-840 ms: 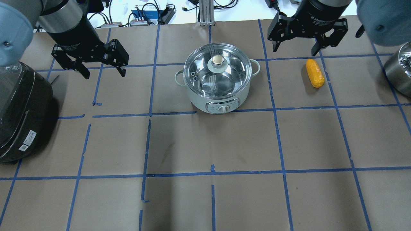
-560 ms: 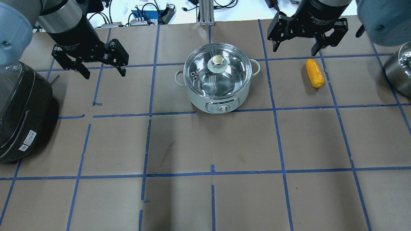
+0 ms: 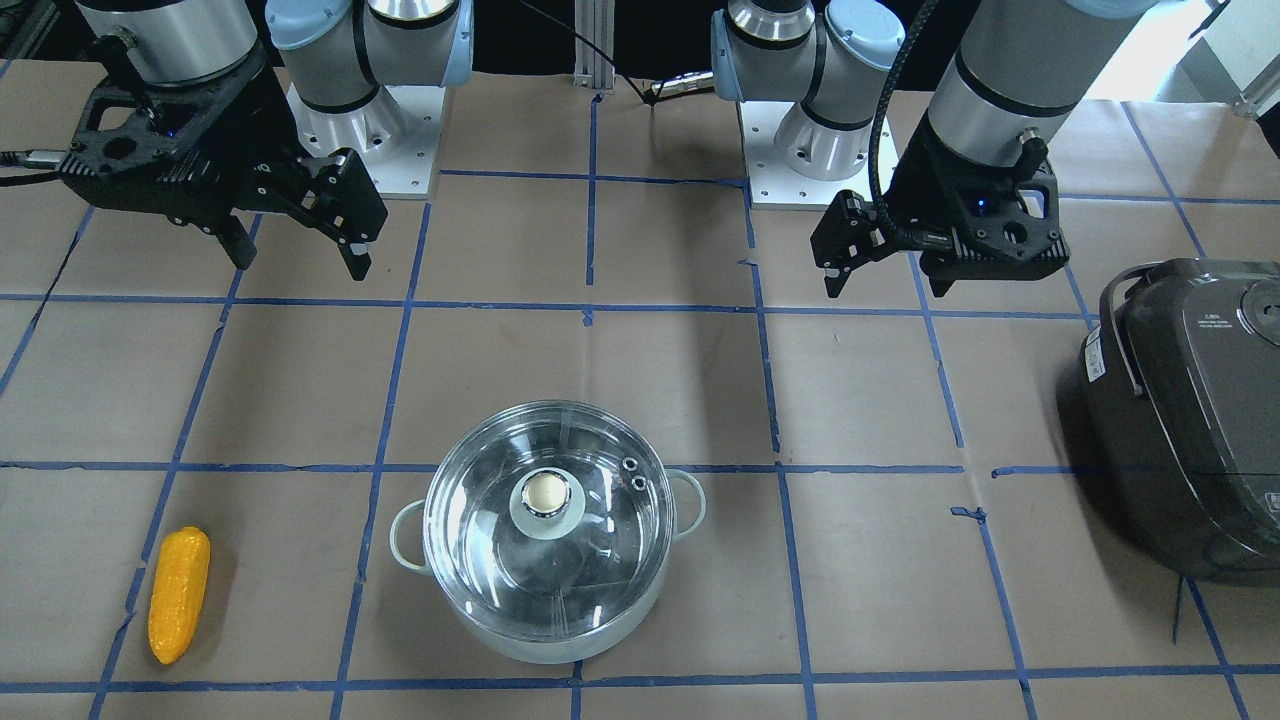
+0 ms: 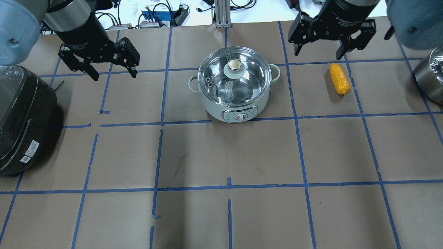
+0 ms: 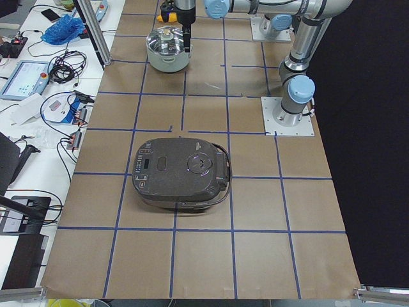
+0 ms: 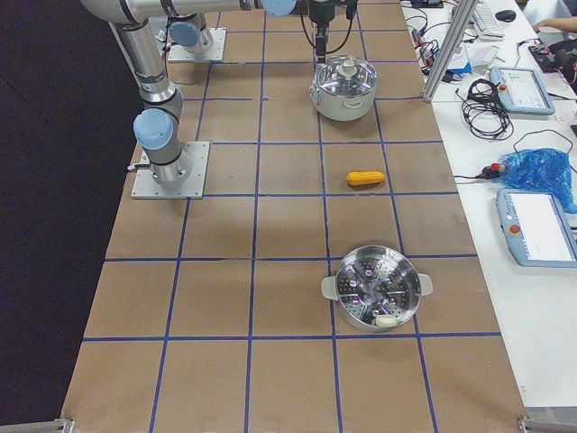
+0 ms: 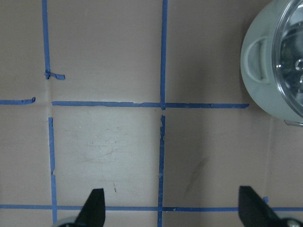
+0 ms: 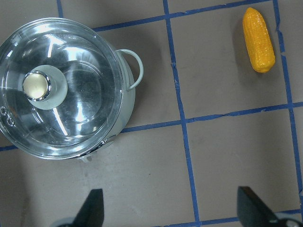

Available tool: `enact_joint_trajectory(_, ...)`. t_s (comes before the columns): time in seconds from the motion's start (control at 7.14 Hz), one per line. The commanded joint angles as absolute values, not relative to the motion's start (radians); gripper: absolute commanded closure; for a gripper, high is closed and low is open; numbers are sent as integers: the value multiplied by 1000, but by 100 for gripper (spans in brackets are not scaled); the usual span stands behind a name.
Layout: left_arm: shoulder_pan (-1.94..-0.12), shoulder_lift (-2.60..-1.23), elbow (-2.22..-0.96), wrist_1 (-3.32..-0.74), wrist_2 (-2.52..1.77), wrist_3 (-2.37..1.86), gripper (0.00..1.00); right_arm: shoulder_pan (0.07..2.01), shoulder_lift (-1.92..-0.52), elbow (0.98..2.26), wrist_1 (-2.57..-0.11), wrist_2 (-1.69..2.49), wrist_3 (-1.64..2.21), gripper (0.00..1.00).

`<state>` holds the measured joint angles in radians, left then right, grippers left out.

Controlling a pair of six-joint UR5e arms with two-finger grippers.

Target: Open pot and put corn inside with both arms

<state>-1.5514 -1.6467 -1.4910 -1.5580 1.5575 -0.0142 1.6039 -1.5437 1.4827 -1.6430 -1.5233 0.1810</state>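
The mint-green pot (image 4: 238, 107) stands mid-table with its glass lid (image 4: 221, 88) on and the cream knob (image 4: 235, 64) up; it also shows in the front view (image 3: 545, 640). The yellow corn (image 4: 339, 78) lies on the paper to the pot's right, also seen in the right wrist view (image 8: 258, 39). My left gripper (image 4: 113, 75) is open and empty, hovering well left of the pot. My right gripper (image 4: 317, 54) is open and empty, hovering just beyond the corn, between it and the pot.
A big dark grey rice cooker (image 4: 24, 117) sits at the left table edge. A steel steamer basket (image 4: 431, 76) sits at the right edge, past the corn. Blue tape lines grid the brown paper. Cables and devices lie beyond the far edge.
My left gripper has shifted slightly toward the far side of the table, still open. The right gripper, pot and corn have hardly moved.
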Motion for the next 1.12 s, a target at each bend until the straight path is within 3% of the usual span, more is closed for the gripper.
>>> enact_joint_trajectory(0.0,-1625,-1730,-1450,-1456,1525,-46,0,1605,-1543,1477,-1643,-1523,183,0)
enact_joint_trajectory(0.56,-1871,-2055,-1175,-1340,1482,-409,0,1605,-1542,1476,-1643,-1523,183,0)
enact_joint_trajectory(0.98,-1924,-2148,-1180,-1239,1482,-469,0,1608,-1546,1477,-1641,-1523,181,0)
